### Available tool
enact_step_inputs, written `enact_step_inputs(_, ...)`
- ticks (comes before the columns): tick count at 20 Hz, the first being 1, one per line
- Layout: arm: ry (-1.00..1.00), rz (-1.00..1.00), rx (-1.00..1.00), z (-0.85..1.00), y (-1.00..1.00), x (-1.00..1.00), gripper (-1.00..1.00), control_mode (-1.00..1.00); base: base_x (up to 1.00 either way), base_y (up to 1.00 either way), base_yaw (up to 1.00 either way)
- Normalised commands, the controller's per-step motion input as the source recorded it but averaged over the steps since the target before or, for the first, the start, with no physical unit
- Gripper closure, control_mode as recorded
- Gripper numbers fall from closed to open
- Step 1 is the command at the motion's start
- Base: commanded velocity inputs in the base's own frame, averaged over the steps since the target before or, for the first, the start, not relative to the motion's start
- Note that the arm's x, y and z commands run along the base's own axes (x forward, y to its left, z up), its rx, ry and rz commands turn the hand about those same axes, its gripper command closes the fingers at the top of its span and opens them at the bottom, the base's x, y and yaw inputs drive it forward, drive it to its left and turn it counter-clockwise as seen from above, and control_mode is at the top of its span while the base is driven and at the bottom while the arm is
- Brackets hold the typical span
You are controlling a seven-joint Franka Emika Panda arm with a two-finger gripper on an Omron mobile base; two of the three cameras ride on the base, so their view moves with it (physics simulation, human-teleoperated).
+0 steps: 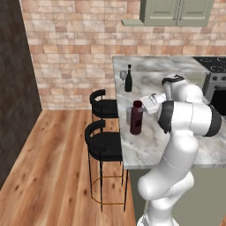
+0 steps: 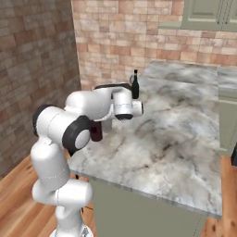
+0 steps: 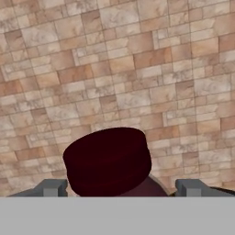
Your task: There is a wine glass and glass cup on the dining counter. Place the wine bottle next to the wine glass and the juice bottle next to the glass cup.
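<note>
Juice bottle (image 1: 136,117), the stout dark red cylinder with a wide red cap, stands upright on the long grey-white veined marble dining counter (image 1: 150,145), close to its stool-side edge, with the short clear glass cup (image 1: 129,115) touching or just beside it on the far side. Farther along that edge the slim, nearly black wine bottle (image 1: 128,79) stands just beside the small clear stemmed wine glass (image 1: 122,76), so that pairing looks settled.

The two-finger gripper (image 3: 121,187) sits level with the red cap, its jaws spread wide with one dark tip on either side, and it appears to grip nothing. In the hand view the cap fills the space between the tips against the brick wall.

Risk, as I judge it: the hand is very near the cap, so a sideways pull-away could clip the bottle and tip it into the cup or off the near edge above the round black-seated bar stools (image 1: 105,143).
</note>
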Motion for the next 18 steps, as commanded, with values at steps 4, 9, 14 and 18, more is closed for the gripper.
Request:
enact_step_inputs(4, 0.00, 0.05, 0.00, -0.13, -0.08, 0.06, 1.00, -1.00, 0.00, 0.00, 0.00)
enact_step_inputs(9, -0.01, 0.03, 0.00, -0.14, 0.00, 0.04, 1.00, -1.00, 0.00, 0.00, 0.00)
enact_step_inputs(14, -0.06, 0.05, 0.01, -0.13, 0.00, 0.01, 1.00, -1.00, 0.00, 0.00, 0.00)
enact_step_inputs(18, 0.00, 0.06, 0.04, -0.17, 0.00, 0.00, 1.00, -1.00, 0.00, 0.00, 0.00)
